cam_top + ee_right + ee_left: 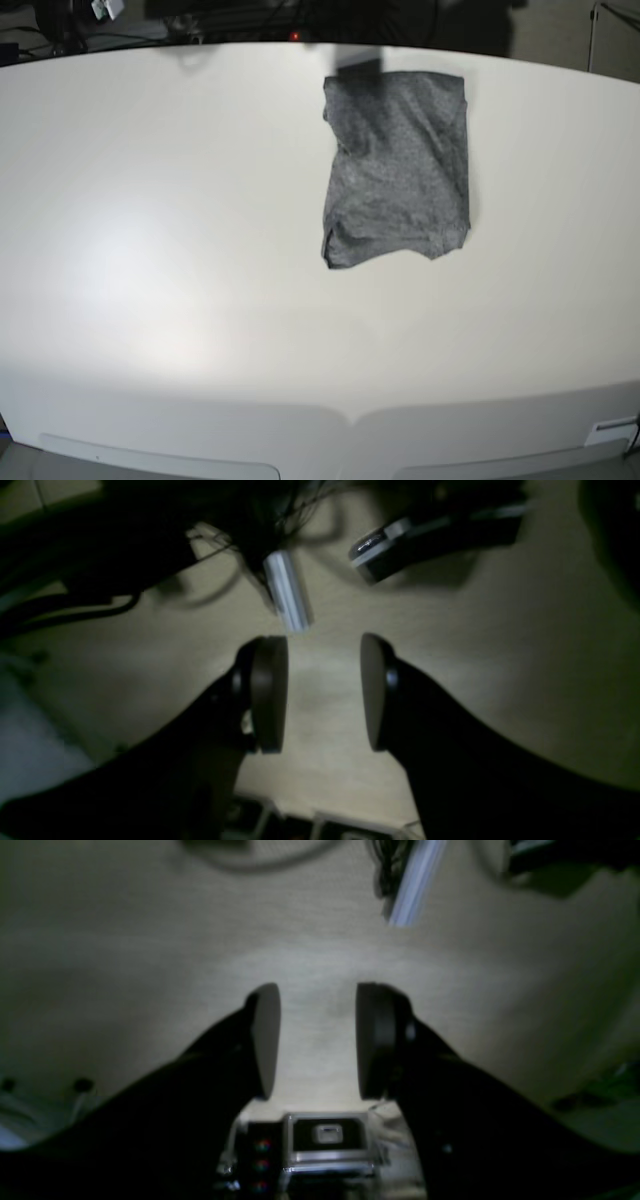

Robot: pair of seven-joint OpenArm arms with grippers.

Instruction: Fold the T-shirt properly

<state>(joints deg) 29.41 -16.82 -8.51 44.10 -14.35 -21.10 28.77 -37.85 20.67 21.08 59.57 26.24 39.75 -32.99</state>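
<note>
T-shirt [397,166]: I see a heathered charcoal-grey garment lying flat on the white table [160,260], folded into a tall rectangular packet. It sits in the far half of the table, right of centre in the base view. The lower edge is uneven, with a small notch at its bottom left corner; the other edges run fairly straight.

Left gripper [317,1040]: In the left wrist view I find both dark fingers apart, dim floor beyond the table showing between them. Nothing is held. No fabric appears in this view.

Right gripper [324,692]: In the right wrist view the fingers likewise stand apart with only dim floor in the gap. Nothing is held.

Beyond the grippers: A silver metal bar [287,592] and dark cables [75,610] show blurred past the right fingertips; a similar bar [415,882] shows in the left wrist view.

Arms in the base view: I cannot see either arm over the table.
</note>
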